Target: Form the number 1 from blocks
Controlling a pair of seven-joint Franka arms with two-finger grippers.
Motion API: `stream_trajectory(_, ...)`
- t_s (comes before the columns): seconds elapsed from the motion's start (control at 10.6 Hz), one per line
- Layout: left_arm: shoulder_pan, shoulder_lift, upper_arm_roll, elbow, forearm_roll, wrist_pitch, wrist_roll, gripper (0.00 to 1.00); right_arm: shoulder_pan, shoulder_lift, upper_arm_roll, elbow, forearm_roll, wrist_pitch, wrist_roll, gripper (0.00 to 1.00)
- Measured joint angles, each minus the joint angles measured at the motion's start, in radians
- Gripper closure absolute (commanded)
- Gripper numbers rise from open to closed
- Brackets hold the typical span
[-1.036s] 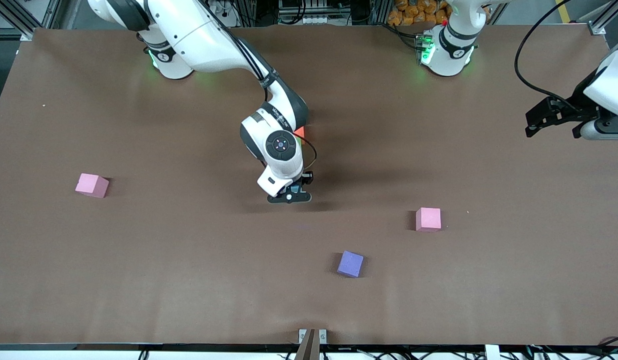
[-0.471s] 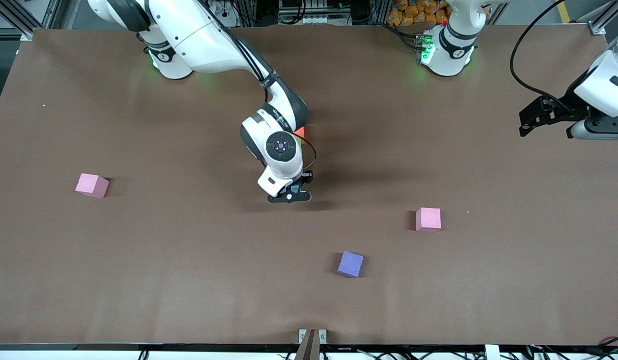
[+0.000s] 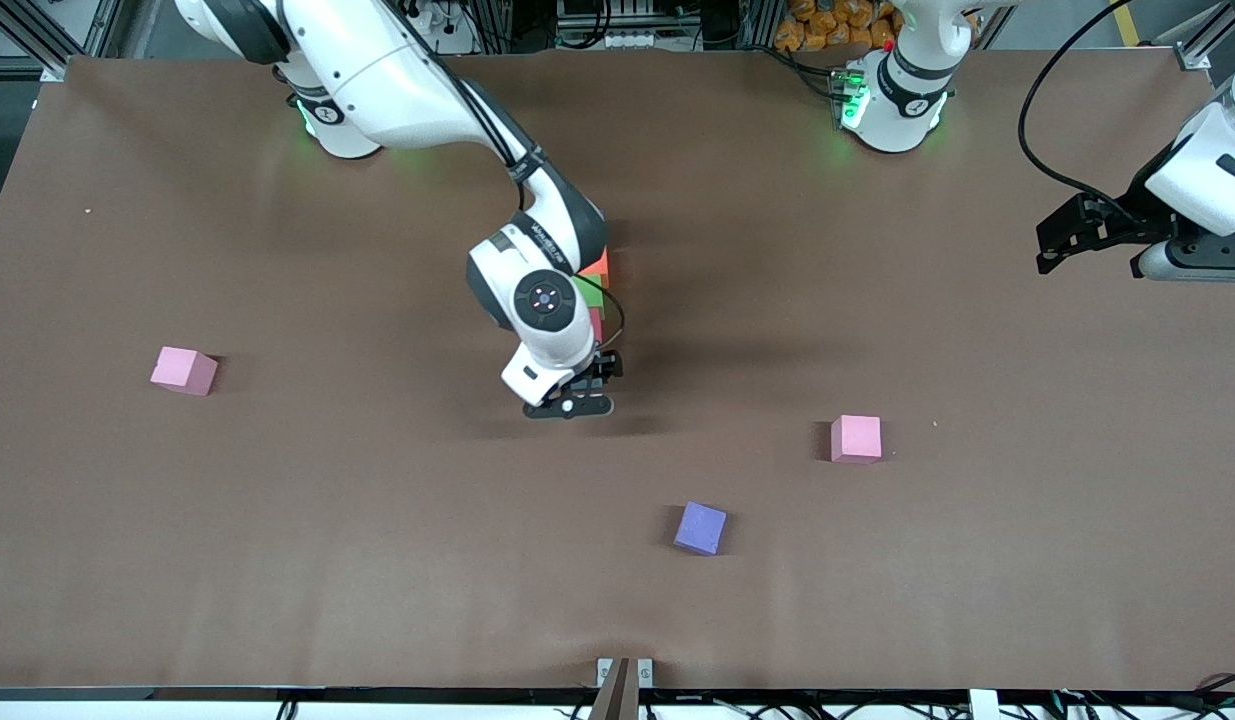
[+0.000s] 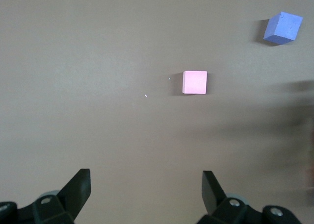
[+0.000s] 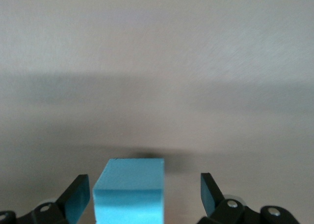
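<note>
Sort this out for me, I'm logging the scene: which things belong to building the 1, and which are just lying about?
For the job:
- orange block, green block, red block in a row
- light blue block, between the open right gripper

Lying about:
- purple block
- two pink blocks

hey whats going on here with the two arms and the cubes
The right tool is open around a light blue block on the table, at the front-camera end of a short orange, green, red line. The left tool waits open. Two pink blocks and a purple one lie loose.
</note>
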Motion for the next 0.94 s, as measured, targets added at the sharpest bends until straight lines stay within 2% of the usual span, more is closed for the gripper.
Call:
stream_trajectory(0.19, 0.0, 0.001, 0.0, 0.0, 0.0, 0.0, 0.0, 0.0, -0.056, -0.056, -0.003, 0.066, 0.001, -0.15, -0.045, 0.0)
stream_trajectory(0.47, -0.001, 0.0, -0.003, 0.001, 0.0, 0.0, 0.001, 0.0, -0.173, -0.207, -0.01, 0.095, 0.002, -0.321, -0.06, 0.0)
stream_trajectory(0.75, -0.001, 0.0, -0.004, 0.001, 0.0, 0.0, 0.001, 0.0, -0.351, -0.332, -0.015, 0.096, 0.0, -0.451, -0.08, 0.0)
stream_trajectory(0.94, 0.0, 0.0, -0.004, 0.001, 0.0, 0.0, 0.001, 0.0, -0.478, -0.388, -0.017, 0.095, 0.001, -0.503, -0.171, 0.0)
